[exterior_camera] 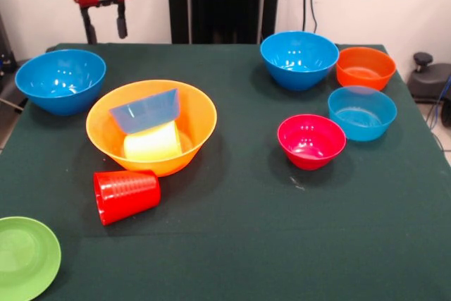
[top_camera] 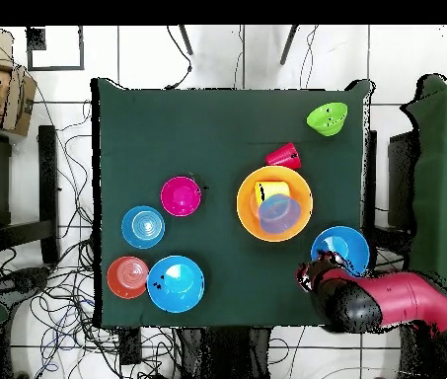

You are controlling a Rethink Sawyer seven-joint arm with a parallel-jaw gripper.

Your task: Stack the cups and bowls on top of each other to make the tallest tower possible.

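The tower's base, the big yellow-orange bowl (exterior_camera: 199,114) (top_camera: 246,204), stands left of centre. Inside it the yellow cup (exterior_camera: 152,143) (top_camera: 268,189) lies on its side, and a pale translucent blue bowl (exterior_camera: 146,109) (top_camera: 278,215) leans tilted on top of it. The red ribbed cup (exterior_camera: 125,195) (top_camera: 284,155) lies on its side on the cloth, right next to the big bowl's front. My gripper (exterior_camera: 106,28) (top_camera: 311,274) is open and empty. It hangs at the table's far left edge, behind a deep blue bowl (exterior_camera: 60,80) (top_camera: 340,248).
On the right stand a second deep blue bowl (exterior_camera: 299,59) (top_camera: 176,283), an orange bowl (exterior_camera: 365,67) (top_camera: 128,277), a pale blue bowl (exterior_camera: 361,112) (top_camera: 143,227) and a pink-red bowl (exterior_camera: 311,141) (top_camera: 181,195). A light green bowl (exterior_camera: 25,256) (top_camera: 328,118) sits at the near left corner.
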